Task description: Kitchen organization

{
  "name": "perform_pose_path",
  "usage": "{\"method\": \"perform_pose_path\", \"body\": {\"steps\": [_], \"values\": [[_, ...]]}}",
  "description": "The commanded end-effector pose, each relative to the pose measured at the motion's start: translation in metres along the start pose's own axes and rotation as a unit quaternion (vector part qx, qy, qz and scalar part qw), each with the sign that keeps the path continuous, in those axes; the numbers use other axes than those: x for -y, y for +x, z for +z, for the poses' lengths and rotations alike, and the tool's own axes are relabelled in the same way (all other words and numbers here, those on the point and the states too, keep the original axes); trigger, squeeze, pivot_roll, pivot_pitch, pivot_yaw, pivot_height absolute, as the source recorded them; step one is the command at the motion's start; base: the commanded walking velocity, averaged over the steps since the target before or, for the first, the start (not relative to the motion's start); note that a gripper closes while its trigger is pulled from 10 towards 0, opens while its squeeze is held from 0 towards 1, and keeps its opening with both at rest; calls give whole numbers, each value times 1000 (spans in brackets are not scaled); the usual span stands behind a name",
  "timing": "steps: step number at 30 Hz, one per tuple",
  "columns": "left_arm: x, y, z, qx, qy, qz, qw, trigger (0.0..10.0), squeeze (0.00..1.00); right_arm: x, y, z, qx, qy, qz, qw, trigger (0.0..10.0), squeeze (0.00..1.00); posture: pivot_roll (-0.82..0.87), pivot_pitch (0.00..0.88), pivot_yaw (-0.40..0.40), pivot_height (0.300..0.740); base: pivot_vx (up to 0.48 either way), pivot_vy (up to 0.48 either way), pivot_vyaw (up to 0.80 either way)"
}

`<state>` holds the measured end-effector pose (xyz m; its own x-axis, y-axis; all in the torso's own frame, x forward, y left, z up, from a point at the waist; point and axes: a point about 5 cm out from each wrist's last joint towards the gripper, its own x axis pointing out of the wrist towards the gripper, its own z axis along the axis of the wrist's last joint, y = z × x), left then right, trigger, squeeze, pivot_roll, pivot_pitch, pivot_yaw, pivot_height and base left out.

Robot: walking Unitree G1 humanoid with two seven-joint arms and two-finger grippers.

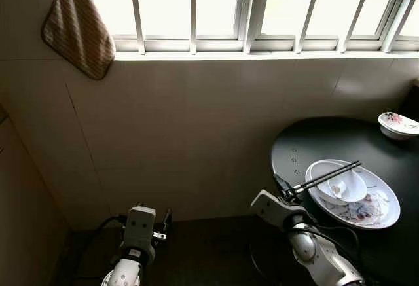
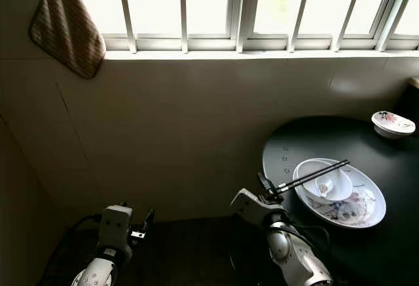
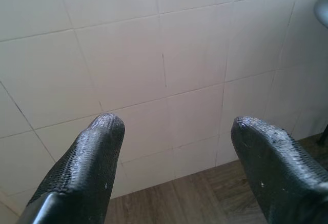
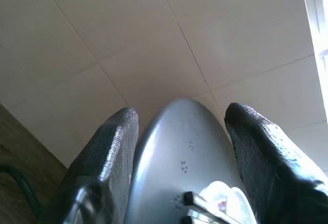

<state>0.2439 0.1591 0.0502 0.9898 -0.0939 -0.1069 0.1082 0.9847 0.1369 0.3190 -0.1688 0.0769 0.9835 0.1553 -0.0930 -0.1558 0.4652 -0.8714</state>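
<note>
I'm seeing the round table [image 1: 308, 143] cut off at the frame's right edge. Two chopsticks [image 1: 327, 177] are lying across one small bowl [image 1: 340, 182] on one patterned plate [image 1: 380, 211] nr the table's left edge; 2nd bowl [image 1: 397, 124] at far edge. Right gripper [image 1: 286, 190] is hovering at that edge, fingers [image 4: 110, 147] apart, holding nothing. Left gripper [image 3: 177, 152] is gaping open twd the tiled wall [image 3: 154, 55].

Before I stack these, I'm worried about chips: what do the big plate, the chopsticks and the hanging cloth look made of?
Plate: likely glazed ceramic, glossy white with floral print. Chopsticks: dark and smooth, maybe lacquered wood or plastic. Cloth: woven, striped fabric, matte.
</note>
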Motion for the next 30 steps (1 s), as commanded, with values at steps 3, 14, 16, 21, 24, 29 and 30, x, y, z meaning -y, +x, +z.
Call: {"method": "perform_pose_path", "body": {"steps": [3, 14, 16, 21, 24, 29, 30], "values": [[0, 1, -2, -7, -8, 0, 1000, 10000, 0, 3, 3, -8, -14, -13, -2, 1000, 10000, 0, 81, 0, -41, 740, 0, 0, 0], [1, 2, -2, -8, -12, 0, 1000, 10000, 0, 11, 9, -25, -44, -34, 1, 998, 10000, 0, 85, 0, -44, 740, 0, 0, 0], [0, 2, -2, -8, -12, 0, 1000, 10000, 0, 13, 10, -27, -46, -43, -2, 998, 10000, 0, 85, 0, -44, 740, 0, 0, 0], [1, 2, -2, -9, -14, 0, 1000, 10000, 0, 15, 12, -32, -53, -49, -3, 997, 10000, 0, 88, 0, -45, 740, 0, 0, 0], [1, 2, -2, -9, -14, 0, 1000, 10000, 0, 16, 12, -34, -57, -53, -3, 997, 10000, 0, 88, 0, -45, 740, 0, 0, 0], [1, 2, -3, -11, -16, 0, 1000, 10000, 0, 18, 14, -38, -54, -74, -5, 996, 10000, 0, 96, 0, -42, 740, 0, 0, 0], [1, 2, -3, -11, -16, -1, 1000, 10000, 0, 19, 14, -38, -49, -80, -4, 996, 10000, 0, 96, 0, -42, 740, 0, 0, 0]]}}
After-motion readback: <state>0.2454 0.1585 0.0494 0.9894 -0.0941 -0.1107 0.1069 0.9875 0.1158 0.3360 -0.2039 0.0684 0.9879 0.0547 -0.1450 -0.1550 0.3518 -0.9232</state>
